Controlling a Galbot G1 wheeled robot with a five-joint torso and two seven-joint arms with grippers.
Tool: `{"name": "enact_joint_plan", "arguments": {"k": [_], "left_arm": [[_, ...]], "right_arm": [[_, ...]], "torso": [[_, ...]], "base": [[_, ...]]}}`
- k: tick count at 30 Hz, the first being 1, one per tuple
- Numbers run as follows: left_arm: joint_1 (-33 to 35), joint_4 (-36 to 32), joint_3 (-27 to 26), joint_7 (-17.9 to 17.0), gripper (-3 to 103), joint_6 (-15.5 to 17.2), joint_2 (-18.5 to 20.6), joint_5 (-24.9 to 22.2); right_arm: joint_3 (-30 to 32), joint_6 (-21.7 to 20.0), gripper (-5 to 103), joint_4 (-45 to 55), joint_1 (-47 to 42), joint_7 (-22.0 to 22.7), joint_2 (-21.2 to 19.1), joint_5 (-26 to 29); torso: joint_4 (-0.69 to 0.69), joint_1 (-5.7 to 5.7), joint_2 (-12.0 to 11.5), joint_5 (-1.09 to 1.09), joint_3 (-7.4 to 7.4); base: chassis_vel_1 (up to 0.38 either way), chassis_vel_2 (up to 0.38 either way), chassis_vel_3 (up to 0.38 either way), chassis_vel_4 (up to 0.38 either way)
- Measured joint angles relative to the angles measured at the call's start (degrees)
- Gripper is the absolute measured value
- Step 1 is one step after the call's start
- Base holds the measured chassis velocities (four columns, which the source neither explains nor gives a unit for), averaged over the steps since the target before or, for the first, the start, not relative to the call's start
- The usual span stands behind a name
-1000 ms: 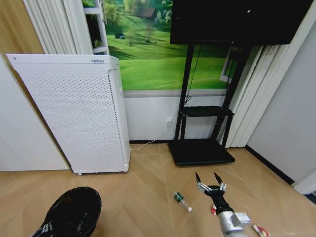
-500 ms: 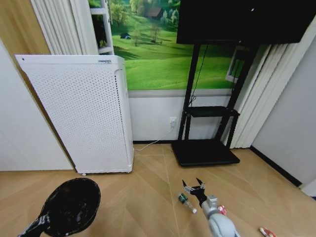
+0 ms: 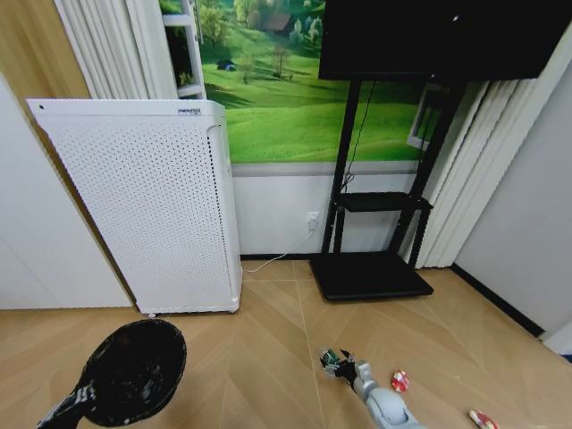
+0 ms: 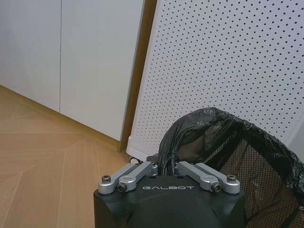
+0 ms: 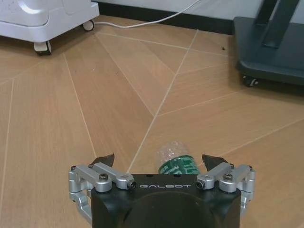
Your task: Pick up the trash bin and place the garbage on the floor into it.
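Left gripper (image 4: 164,172) clamped on the bin (image 3: 134,371) rim, bin held at lower left. Right gripper (image 5: 161,161) down at the floor (image 3: 268,357), jaws wide, straddling the bottle (image 5: 175,159), nothing gripped. Risk: the round bottle rolls aside if one finger touches first.

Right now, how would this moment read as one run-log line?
left gripper: shut on trash bin rim | right gripper: open, straddling green bottle on floor | red scraps: on floor
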Motion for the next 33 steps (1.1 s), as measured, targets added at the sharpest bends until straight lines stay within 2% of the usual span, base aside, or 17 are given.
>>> {"name": "enact_joint_plan", "arguments": {"k": [8,22,23,25,27,29,30,31,33], "left_arm": [[0.15,-0.87,0.75,-0.18,7,0.41,0.24,0.42],[-0.77,-0.16,1.16,-0.65,7,0.59,0.78,-0.15],[-0.83,-0.16,1.18,-0.76,7,0.67,0.85,-0.31],[-0.84,-0.15,1.18,-0.78,7,0.7,0.91,-0.42],[-0.82,-0.05,1.13,-0.78,7,0.71,0.93,-0.69],[-0.8,0.0,1.09,-0.79,7,0.72,0.94,-0.77],[-0.78,0.04,1.04,-0.8,7,0.71,0.94,-0.9],[-0.78,0.04,1.04,-0.8,7,0.71,0.94,-0.9],[-0.76,0.14,1.01,-0.82,7,0.71,1.0,-1.24]], "right_arm": [[-2.16,1.86,100,-11.66,7.15,0.8,3.1,-3.1],[-0.75,1.74,100,-15.01,7.93,1.13,2.98,-4.52],[-0.71,1.5,103,-15.0,7.8,1.14,3.02,-4.79],[-0.66,1.4,100,-15.1,7.78,1.22,3.14,-4.99],[-0.62,1.16,91,-15.45,7.74,1.39,3.39,-5.29],[-0.61,1.14,91,-15.63,7.73,1.44,3.45,-5.41],[-0.59,1.14,80,-15.91,7.7,1.49,3.55,-5.6],[-0.59,1.14,80,-15.91,7.7,1.49,3.55,-5.6],[-0.48,1.35,69,-16.38,7.62,1.51,3.69,-5.91]], "torso": [[0.0,0.0,0.0,0.0,0.0],[0.0,0.0,0.0,0.0,0.0],[-0.02,0.0,0.0,0.0,0.0],[-0.02,0.0,0.0,0.0,0.0],[-0.01,0.0,0.0,0.01,0.0],[-0.01,0.0,0.0,0.01,0.0],[-0.01,0.0,0.0,0.0,0.0],[-0.01,0.0,0.0,0.0,0.0],[-0.01,0.0,0.01,0.0,0.0]], "base": [[0.0,0.0,0.0,0.0],[0.0,0.0,0.0,0.0],[0.0,0.0,0.0,0.0],[0.0,0.0,0.0,0.0],[0.0,0.0,0.0,0.0],[0.0,0.0,0.0,0.0],[0.0,0.0,0.0,0.0],[0.0,0.0,0.0,0.0],[0.0,0.0,0.0,0.0]]}}
